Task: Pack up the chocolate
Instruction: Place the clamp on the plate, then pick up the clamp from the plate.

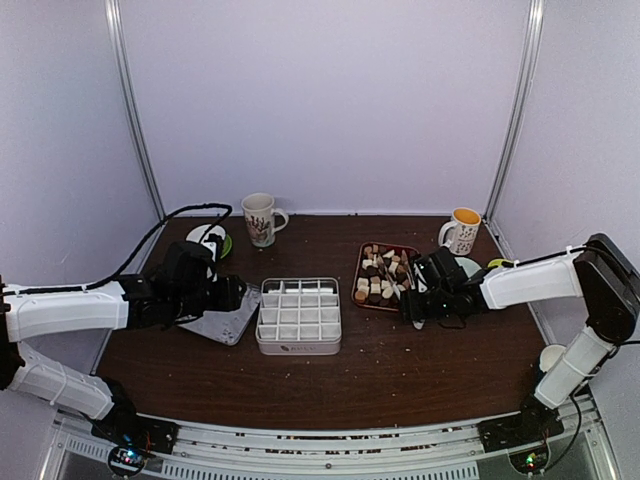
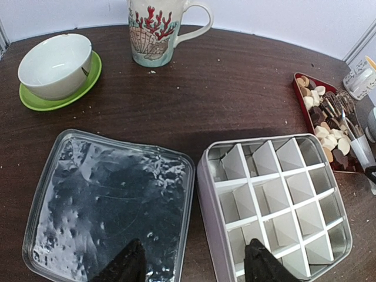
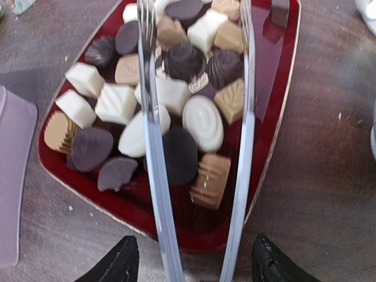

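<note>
over the red tray [image 3: 276,117] on the counter [image 3: 329,176], the right gripper [image 3: 194,261] grasps the silver tongs [image 3: 150,147], jaws eased so the two blades stand spread. all the chocolate [image 3: 202,120] lies heaped in that tray; every cell of the divided box [image 2: 202,194] looks bare. step in hand, as i judge it: pick one piece. straddle a single lump, e.g. the tan ridged piece [image 3: 210,181] already between the blades. set the blades on opposite faces and lower past its middle before squeezing. squeeze gently, since glossy pieces may squirt out. neighbours crowd close, so watch for pinching two. left gripper [image 2: 192,264] hovers over the clear lid [image 2: 106,200], jaws released, nothing between them.
</note>
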`<action>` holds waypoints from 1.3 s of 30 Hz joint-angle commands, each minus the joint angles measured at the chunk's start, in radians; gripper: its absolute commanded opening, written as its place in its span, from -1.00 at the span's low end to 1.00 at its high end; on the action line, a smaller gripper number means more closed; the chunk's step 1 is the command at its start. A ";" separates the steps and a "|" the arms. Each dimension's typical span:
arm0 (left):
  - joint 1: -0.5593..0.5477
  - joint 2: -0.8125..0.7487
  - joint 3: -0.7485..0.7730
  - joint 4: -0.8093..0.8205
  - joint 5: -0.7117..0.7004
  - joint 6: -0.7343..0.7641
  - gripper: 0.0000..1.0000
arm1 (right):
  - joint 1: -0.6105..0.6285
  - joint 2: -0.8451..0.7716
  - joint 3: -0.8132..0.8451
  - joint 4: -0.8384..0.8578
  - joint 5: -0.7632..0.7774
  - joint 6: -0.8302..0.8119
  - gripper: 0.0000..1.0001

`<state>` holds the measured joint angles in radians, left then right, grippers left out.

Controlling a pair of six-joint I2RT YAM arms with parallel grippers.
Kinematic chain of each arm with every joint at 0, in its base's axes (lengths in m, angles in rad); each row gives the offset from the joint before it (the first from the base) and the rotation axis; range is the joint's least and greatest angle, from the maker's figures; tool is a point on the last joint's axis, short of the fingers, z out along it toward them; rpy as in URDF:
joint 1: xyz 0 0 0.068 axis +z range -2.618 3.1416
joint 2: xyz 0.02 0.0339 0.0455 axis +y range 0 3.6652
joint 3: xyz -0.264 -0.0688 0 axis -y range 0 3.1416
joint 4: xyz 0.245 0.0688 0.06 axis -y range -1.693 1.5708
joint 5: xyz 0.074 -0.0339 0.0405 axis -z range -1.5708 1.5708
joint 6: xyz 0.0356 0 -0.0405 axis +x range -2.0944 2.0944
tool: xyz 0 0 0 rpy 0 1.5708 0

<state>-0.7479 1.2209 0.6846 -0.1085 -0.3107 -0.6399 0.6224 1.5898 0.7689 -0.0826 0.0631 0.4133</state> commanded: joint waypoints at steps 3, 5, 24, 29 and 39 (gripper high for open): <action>0.001 -0.029 0.043 -0.018 -0.015 0.014 0.20 | -0.003 0.019 0.111 -0.060 0.087 -0.047 0.49; 0.001 -0.040 0.038 -0.023 -0.024 0.016 0.20 | -0.010 0.036 0.134 -0.066 0.068 -0.061 0.54; 0.001 -0.070 0.027 -0.041 -0.050 0.021 0.21 | -0.037 0.199 0.289 -0.146 0.030 -0.053 0.13; 0.001 -0.066 0.026 -0.040 -0.050 0.018 0.21 | -0.038 0.234 0.310 -0.165 0.040 -0.066 0.13; 0.000 -0.070 0.027 -0.042 -0.051 0.018 0.21 | -0.038 0.119 0.270 -0.156 0.030 -0.073 -0.31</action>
<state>-0.7479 1.1652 0.6991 -0.1596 -0.3450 -0.6357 0.5884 1.7943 1.0622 -0.2314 0.0910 0.3450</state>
